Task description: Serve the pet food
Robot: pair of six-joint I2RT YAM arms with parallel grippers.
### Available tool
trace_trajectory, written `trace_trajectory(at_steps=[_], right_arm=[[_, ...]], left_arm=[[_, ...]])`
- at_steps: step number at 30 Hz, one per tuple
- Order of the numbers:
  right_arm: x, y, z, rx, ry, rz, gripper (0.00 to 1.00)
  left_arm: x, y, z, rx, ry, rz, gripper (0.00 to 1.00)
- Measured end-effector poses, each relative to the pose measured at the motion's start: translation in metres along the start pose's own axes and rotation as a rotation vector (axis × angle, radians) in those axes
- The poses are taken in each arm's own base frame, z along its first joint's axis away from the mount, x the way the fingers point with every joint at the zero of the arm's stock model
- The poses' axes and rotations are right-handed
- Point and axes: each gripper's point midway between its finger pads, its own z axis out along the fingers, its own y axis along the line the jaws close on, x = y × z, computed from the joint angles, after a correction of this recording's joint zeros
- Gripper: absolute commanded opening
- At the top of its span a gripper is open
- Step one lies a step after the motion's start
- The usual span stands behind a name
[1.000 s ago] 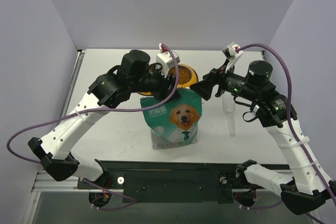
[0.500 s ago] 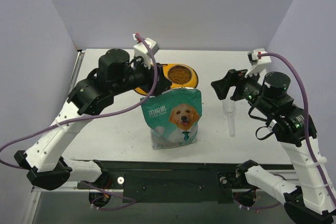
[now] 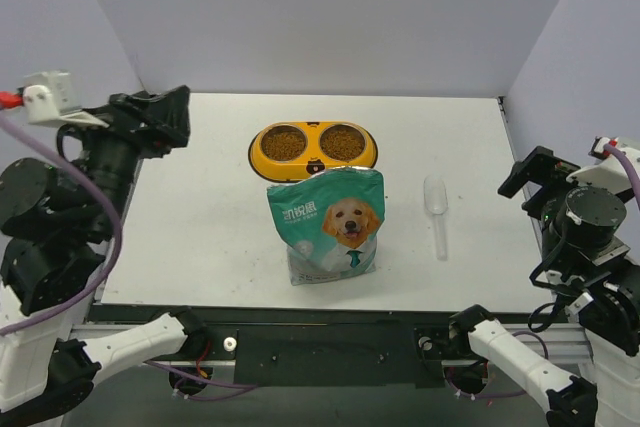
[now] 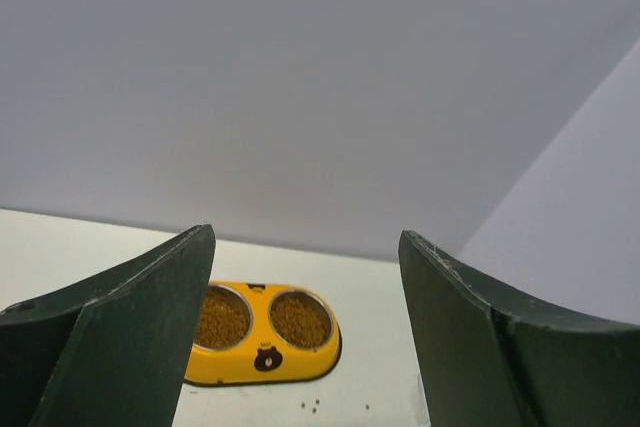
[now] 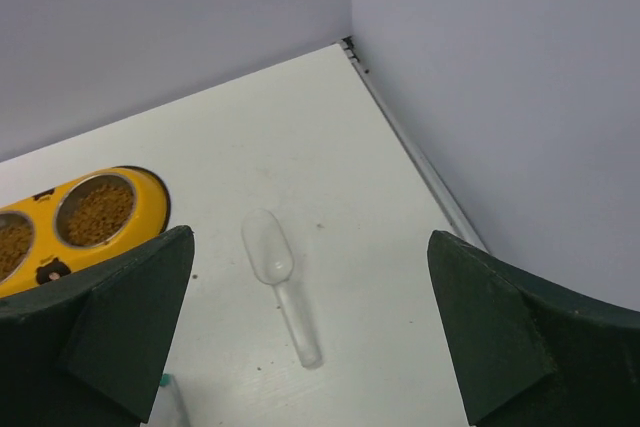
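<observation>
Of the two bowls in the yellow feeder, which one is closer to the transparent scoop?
The right bowl, at the end of the feeder facing the scoop, is nearer; the left bowl lies farther away. Both hold kibble.

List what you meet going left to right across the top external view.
Left arm's fingers → yellow feeder holding pet food → clear scoop → right arm's fingers. The bag overlaps the feeder, so it is omitted.

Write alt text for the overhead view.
A yellow double feeder with kibble in both bowls sits at the far middle of the table, a dog-print bag standing upright just in front of it. A clear scoop lies to the bag's right, and the left gripper and right gripper hang open and empty at either side.
</observation>
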Motion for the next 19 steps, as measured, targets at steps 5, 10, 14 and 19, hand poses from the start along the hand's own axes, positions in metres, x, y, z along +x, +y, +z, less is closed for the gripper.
trace_trajectory(at_steps=[5, 10, 14, 19], right_arm=[[0.004, -0.025, -0.007, 0.088, -0.004, -0.033, 0.97], [-0.002, -0.039, -0.015, 0.126, -0.026, -0.03, 0.97], [-0.009, -0.043, -0.019, 0.139, -0.046, -0.013, 0.98], [-0.018, -0.047, -0.024, 0.142, -0.067, 0.016, 0.98]], left_arm=[[-0.035, 0.021, -0.018, -0.065, -0.11, -0.03, 0.86], [-0.031, 0.026, -0.016, -0.091, -0.104, -0.007, 0.87], [-0.025, 0.027, -0.016, -0.095, -0.087, 0.008, 0.87], [-0.023, 0.03, -0.02, -0.093, -0.073, 0.016, 0.88]])
